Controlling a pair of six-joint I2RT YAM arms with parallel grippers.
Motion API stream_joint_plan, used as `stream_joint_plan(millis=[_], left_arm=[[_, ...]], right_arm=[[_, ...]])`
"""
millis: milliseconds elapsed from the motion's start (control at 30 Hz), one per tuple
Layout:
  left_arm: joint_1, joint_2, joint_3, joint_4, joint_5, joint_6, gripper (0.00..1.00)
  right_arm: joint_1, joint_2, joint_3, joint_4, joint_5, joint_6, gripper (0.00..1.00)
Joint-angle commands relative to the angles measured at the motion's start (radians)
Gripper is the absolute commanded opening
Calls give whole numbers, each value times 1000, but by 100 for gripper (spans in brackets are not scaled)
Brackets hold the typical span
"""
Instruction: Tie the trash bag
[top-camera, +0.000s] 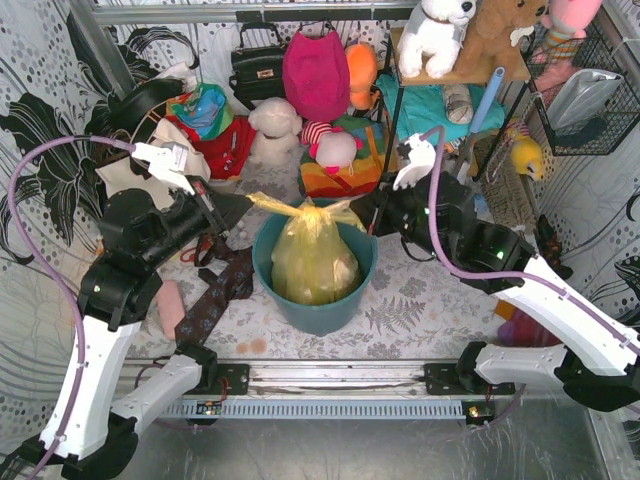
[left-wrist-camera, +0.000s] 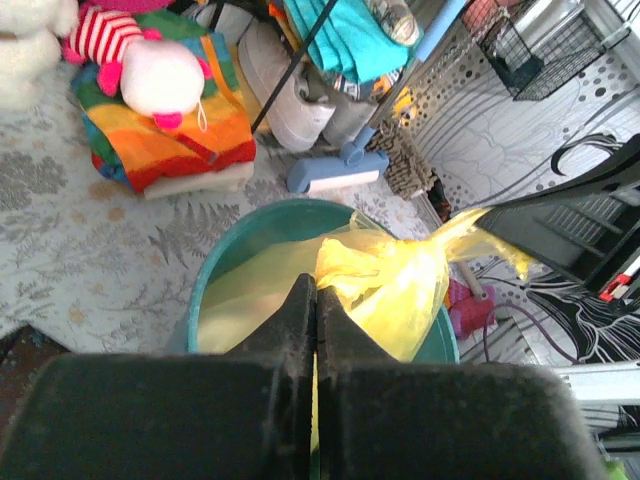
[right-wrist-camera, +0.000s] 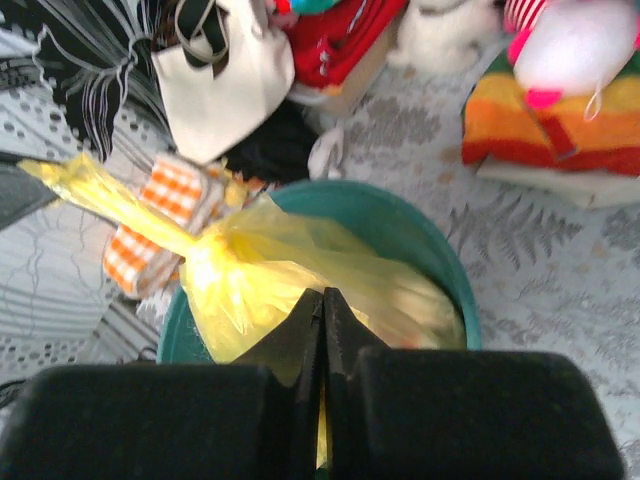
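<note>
The trash bag (top-camera: 312, 255) is thin yellow plastic and sits in the round teal bin (top-camera: 318, 312) at the table's middle. Its top is gathered into a knot, with one tail stretched left and one right. My left gripper (top-camera: 236, 206) is shut on the left tail. My right gripper (top-camera: 368, 216) is shut on the right tail. In the left wrist view the jaws (left-wrist-camera: 316, 285) are closed with a yellow strip between them, the bag (left-wrist-camera: 390, 285) just beyond. In the right wrist view the jaws (right-wrist-camera: 322, 297) are closed on yellow plastic of the bag (right-wrist-camera: 260, 270).
A cream tote bag (top-camera: 135, 175) and dark straps (top-camera: 215, 290) lie left of the bin. Plush toys (top-camera: 275, 125) and a folded rainbow towel (top-camera: 345, 170) lie behind it. A metal rack (top-camera: 450, 110) stands at the back right, with a wire basket (top-camera: 585, 90) on the right wall.
</note>
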Motion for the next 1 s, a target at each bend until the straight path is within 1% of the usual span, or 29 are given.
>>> stream_joint_plan(millis=[0,100,233,367,500,667,800,900,967], left_arm=[[3,-3,65,35,-97,44,0],[3,-23,39,6,-148,55,0],[3,-75,-53,-24,-197,41,0],[3,-113,-129,-65,-243,14,0],[3,-92,-110,-71,-231,17,0],[3,-57,-16,-26,-171,20,0],[3,-31,47,-13,-121,14,0],[3,-29,40,-18,-102,9,0],[3,-33,10,-24,-88,9,0]], right_arm=[[-7,25,112,-69,177,-95,0],[-7,27,92,-125,268,-102,0],[-7,-1,8,-175,360,-63,0],[-7,-29,-64,-191,413,-21,0],[-6,-8,-34,-189,416,-44,0],[-2,46,89,-186,410,-103,0],[3,56,154,-147,388,-138,0],[3,55,159,-139,348,-137,0],[3,37,125,-118,297,-130,0]])
